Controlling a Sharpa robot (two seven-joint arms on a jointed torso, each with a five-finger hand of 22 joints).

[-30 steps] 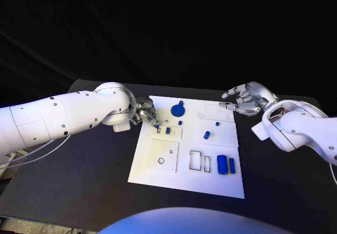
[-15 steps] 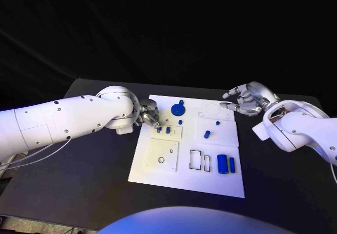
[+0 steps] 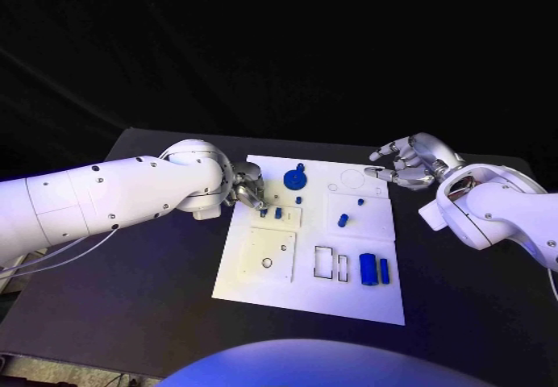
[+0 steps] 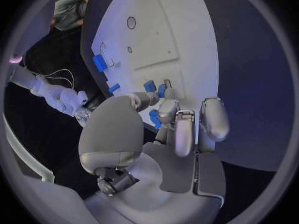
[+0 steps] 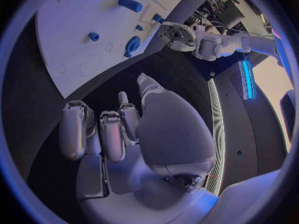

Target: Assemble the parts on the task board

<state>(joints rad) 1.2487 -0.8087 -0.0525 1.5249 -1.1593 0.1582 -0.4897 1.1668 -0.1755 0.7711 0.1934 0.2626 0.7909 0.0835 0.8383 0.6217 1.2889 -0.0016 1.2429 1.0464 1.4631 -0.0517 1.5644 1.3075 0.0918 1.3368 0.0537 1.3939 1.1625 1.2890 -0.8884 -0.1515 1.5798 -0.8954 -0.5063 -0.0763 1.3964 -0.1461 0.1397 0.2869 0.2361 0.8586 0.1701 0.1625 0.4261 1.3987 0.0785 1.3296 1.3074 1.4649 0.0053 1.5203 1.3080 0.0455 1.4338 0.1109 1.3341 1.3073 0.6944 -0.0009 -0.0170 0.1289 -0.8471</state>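
White task board (image 3: 305,302) lies on the bench; left hand (image 3: 244,189) over its far-left part, grasp unclear; right hand (image 3: 407,164) spread, empty, beside its far-right corner.

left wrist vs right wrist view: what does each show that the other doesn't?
Left wrist view: the left hand from behind, fingertips at two small blue parts. Right wrist view: the right hand, holding nothing, fingers apart over the black table, plus a blue round part. Both: the white task board and blue parts on it.
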